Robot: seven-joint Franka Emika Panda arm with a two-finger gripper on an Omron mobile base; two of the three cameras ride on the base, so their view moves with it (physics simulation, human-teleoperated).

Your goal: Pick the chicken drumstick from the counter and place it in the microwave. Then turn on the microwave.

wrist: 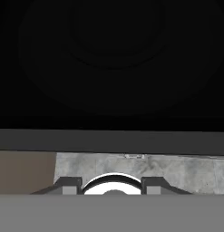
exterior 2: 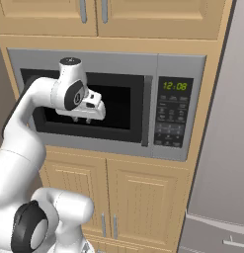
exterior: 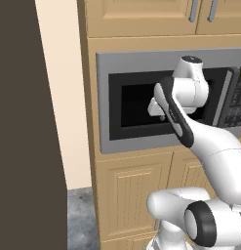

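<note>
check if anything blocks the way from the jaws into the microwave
yes: the microwave has its black window door shut. It stands right in front of the jaws, between them and the inside.

Kitchen; built-in microwave [exterior 2: 106, 106]; wooden cabinets [exterior 2: 138, 197]; fridge [exterior 2: 222, 148]

**Built-in microwave wall and the floor under it**

The microwave [exterior 2: 143, 74] sits in a wall of light wooden cabinets [exterior 2: 138, 197], taking up the middle of the right base view, its grey frame flush with the wood. Cabinet doors stand directly above it along the top edge and directly below it in the lower half. In the left base view a patch of mottled grey floor [exterior: 80, 215] shows at the lower left, running up to the foot of the cabinets; nothing visible lies on it
</note>
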